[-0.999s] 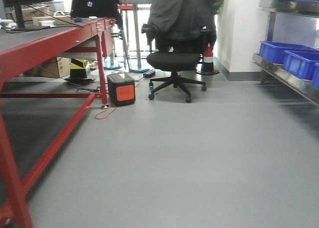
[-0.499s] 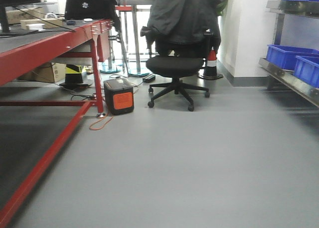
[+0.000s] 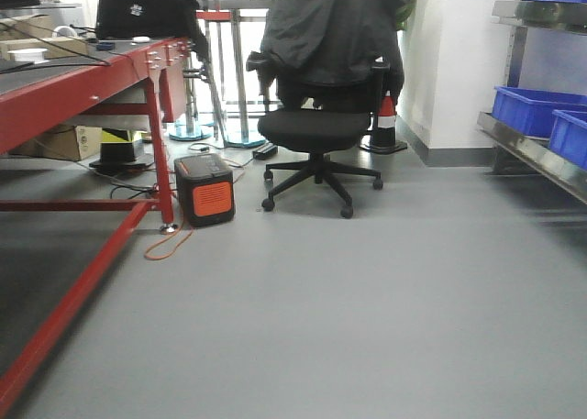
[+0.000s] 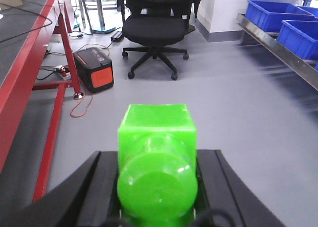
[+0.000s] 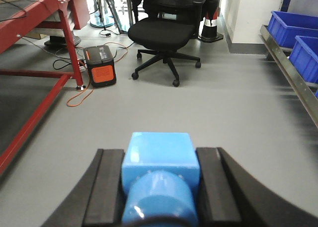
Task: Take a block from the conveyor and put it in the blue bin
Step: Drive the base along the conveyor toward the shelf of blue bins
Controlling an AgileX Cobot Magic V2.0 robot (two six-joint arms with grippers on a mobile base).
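Note:
In the right wrist view, my right gripper is shut on the blue block, its round stud facing the camera. In the left wrist view, my left gripper is shut on a bright green block of the same shape. Both are carried above the grey floor. The conveyor, a dark belt in a red frame, runs along the left. Blue bins sit on a metal shelf at the right, and show as blue bins in the right wrist view. Neither gripper shows in the front view.
A black office chair with a dark jacket over it stands ahead. A black and orange box and an orange cable lie by the conveyor leg. A striped cone stands by the wall. The metal shelf lines the right side.
The front view has advanced toward the chair. The conveyor frame has slid left and partly out of view, and the blue bins have slid toward the right edge.

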